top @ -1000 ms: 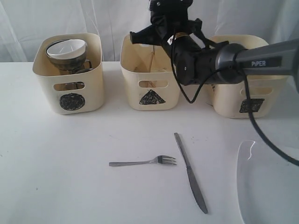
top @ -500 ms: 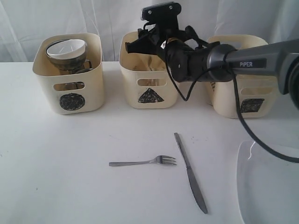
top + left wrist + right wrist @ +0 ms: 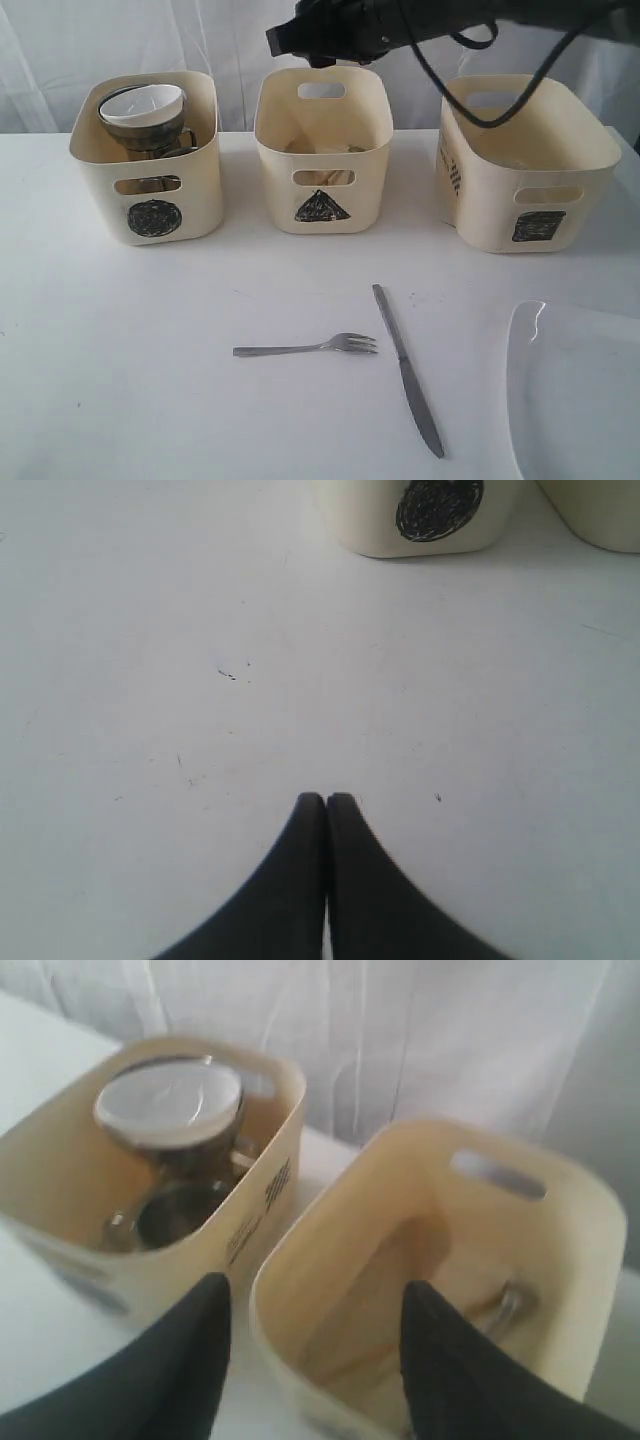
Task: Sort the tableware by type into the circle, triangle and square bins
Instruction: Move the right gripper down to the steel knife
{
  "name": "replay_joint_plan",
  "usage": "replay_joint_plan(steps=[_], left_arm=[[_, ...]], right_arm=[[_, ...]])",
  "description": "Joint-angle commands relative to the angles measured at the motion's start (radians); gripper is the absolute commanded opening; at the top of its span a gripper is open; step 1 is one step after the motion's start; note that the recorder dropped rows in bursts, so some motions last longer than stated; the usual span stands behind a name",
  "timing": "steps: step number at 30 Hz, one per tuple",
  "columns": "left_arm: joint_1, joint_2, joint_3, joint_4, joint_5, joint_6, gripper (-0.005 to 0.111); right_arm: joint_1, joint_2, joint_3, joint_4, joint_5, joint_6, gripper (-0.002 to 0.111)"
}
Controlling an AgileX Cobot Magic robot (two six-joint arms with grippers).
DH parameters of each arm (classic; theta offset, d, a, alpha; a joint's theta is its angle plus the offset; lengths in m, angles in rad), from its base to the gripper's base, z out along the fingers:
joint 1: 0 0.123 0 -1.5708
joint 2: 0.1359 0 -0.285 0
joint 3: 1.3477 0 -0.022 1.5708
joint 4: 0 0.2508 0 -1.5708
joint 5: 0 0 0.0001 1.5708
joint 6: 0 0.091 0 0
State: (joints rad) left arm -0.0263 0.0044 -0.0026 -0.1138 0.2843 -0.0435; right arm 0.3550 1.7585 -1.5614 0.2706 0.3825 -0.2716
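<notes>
Right end effector [image 3: 312, 1295] has lifted above the triangle bin [image 3: 282, 140], jaws now wide and empty, a spoon [image 3: 508, 1307] lying inside, so that delivery appears complete; fork [image 3: 305, 348], knife [image 3: 408, 372] and plate [image 3: 580, 400] await sorting on the bench [image 3: 120, 350], left end effector [image 3: 327, 800] shut, empty.

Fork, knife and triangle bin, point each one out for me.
fork [image 3: 305, 348], exterior view, middle of its handle.
knife [image 3: 406, 367], exterior view, about halfway along its length.
triangle bin [image 3: 362, 200], exterior view, bare right-hand part of its front wall.
</notes>
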Motion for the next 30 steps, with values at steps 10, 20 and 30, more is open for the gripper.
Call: replay_joint_plan(steps=[10,20,30], left_arm=[[-0.006,-0.004,0.003,-0.004,0.0,-0.003,0.0],[-0.006,-0.004,0.003,-0.004,0.0,-0.003,0.0],[-0.006,-0.004,0.003,-0.004,0.0,-0.003,0.0]], right_arm=[[-0.007,0.117,0.082,-0.066,0.544,0.272,0.05],[0.004,0.199,0.084,-0.07,0.556,0.303,0.05],[0.013,0.246,0.085,-0.271,0.652,0.403,0.05]])
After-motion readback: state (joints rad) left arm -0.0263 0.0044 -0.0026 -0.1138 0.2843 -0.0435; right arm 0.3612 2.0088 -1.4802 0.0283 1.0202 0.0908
